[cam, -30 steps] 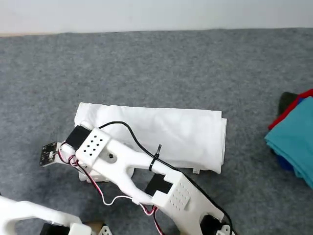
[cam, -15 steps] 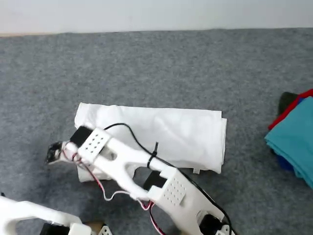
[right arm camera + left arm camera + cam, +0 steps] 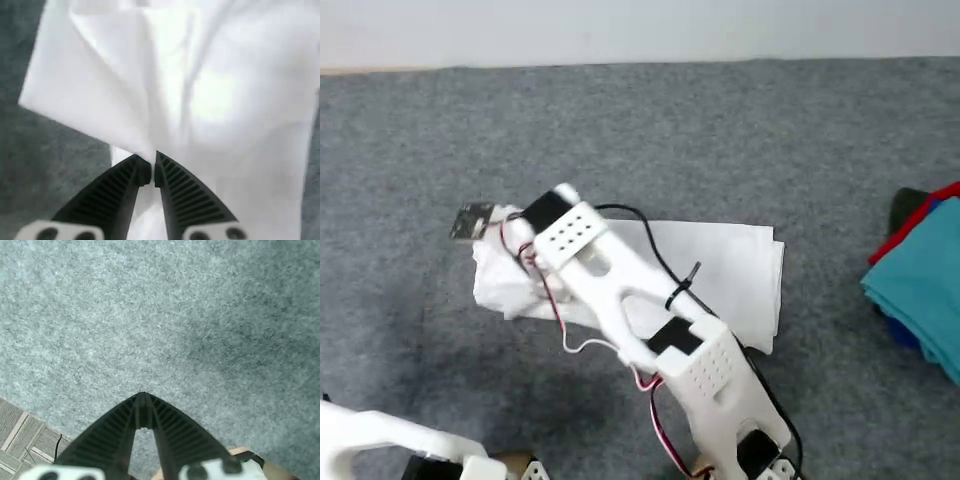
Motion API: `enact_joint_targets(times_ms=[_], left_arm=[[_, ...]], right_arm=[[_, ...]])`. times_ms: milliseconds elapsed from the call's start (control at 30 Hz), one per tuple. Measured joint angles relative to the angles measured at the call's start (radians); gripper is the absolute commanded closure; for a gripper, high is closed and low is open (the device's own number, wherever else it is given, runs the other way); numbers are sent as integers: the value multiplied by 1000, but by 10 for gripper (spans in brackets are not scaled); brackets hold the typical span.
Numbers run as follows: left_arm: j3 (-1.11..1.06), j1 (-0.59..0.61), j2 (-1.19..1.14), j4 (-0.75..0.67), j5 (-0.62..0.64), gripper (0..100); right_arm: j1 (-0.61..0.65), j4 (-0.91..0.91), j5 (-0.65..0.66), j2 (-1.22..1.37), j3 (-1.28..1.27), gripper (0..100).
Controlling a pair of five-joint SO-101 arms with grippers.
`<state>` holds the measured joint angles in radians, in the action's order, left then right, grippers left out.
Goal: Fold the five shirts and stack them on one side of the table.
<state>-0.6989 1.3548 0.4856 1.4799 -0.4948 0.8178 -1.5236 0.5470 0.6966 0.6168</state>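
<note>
Your right claw was pinched shut on the white shirt, which lay well apart from the folded stack; your left claw was closed over the grey bench.

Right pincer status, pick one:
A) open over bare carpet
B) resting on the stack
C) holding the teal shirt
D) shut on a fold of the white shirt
D: in the right wrist view the right pincer is closed on a pinched ridge of the white shirt, with the fabric drawn up to its tips.
</note>
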Motion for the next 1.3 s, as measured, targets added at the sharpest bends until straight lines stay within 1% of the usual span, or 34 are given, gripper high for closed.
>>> enact_joint_targets(times_ms=[133,300,367,533,700,800,867,1033,1100,1167,1300], left_arm=[[0,0,0,0,0,998],[0,0,0,0,-12,998],[0,0,0,0,-23,998],[0,0,0,0,-29,998],[0,0,0,0,-29,998],[0,0,0,0,-29,998],[0,0,0,0,-29,998],[0,0,0,0,-29,998],[0,0,0,0,-29,998],[0,0,0,0,-29,998],[0,0,0,-14,-29,998]], right_arm=[[-25,60,0,40,0,950],[-23,69,-17,81,0,798],[-31,68,-61,81,0,780],[-43,23,-92,80,38,781],[-41,-104,-95,32,173,783],[-14,-180,-98,26,226,786],[26,-216,-98,26,232,818],[104,-226,-98,26,233,950],[121,-226,-98,26,230,957],[141,-226,-98,26,204,920],[190,-227,-123,26,97,775]])
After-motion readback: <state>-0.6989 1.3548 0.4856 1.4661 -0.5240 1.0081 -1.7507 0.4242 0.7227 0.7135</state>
